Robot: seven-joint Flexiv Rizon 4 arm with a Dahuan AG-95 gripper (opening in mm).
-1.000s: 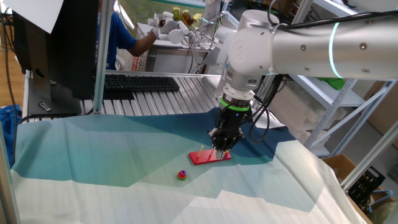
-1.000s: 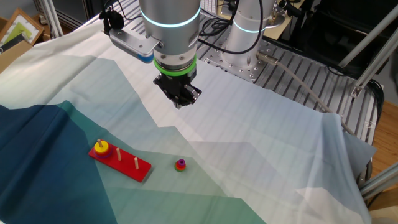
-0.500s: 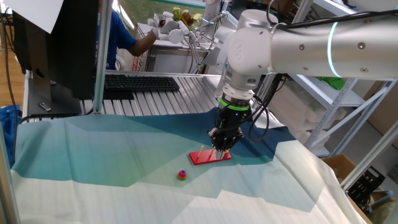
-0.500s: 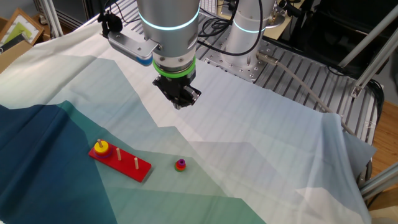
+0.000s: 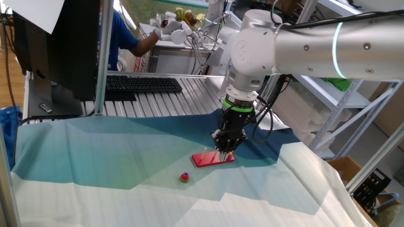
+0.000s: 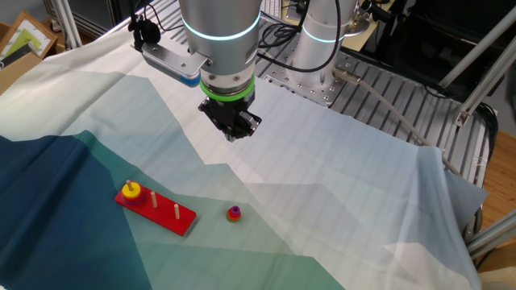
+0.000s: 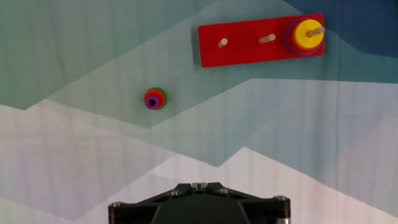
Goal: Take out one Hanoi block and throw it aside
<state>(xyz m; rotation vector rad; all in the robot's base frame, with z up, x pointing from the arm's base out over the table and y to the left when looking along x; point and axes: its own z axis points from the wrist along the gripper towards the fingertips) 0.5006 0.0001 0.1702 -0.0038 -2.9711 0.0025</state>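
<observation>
The yellow Hanoi block (image 7: 308,32) sits on the end peg of the red peg base (image 7: 249,46), on top of a wider ring. In the other fixed view the block (image 6: 131,191) is at the left end of the base (image 6: 165,213). My gripper (image 6: 234,135) hangs well above the cloth, up and to the right of the base, shut with nothing between its fingers. The hand view shows its closed fingertips (image 7: 199,185) at the bottom edge. In one fixed view the gripper (image 5: 224,150) stands in front of the base (image 5: 211,159).
A small stack of coloured rings (image 7: 155,99) lies loose on the blue-green cloth beside the base, also in the other fixed view (image 6: 234,213). A keyboard (image 5: 142,83) and a metal rail bed sit behind the cloth.
</observation>
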